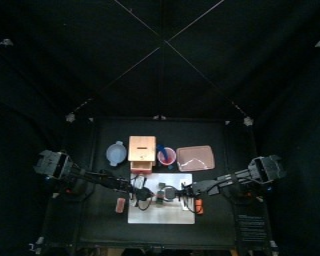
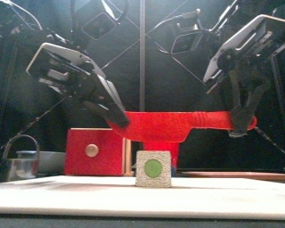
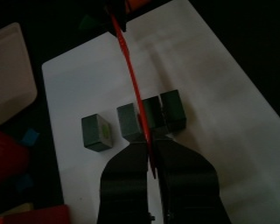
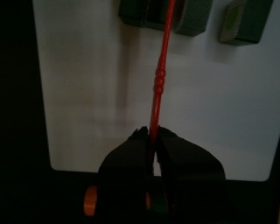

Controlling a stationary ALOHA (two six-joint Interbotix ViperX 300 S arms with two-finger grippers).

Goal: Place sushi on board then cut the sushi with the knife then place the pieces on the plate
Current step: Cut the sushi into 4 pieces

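At the left, the left gripper (image 3: 150, 156) is closed on one end of the red knife (image 2: 169, 123). The knife is held level above the board (image 3: 213, 70), and no contact with the sushi (image 3: 150, 112) is seen in the front view. The sushi lies near the middle of the board. Three dark green blocks are close together, with the blade lined up over a seam between two of them, and one block (image 3: 98, 133) stands a little apart. The blocks are judged to be light, stiff and easily tipped, so they are best taken by their flat sides. The knife is thin and probably smooth, so twisting is prevented by a hold at both ends. At the right, the right gripper (image 4: 157, 140) is closed on the other end. The plate (image 1: 195, 157) lies at one o'clock from the board.
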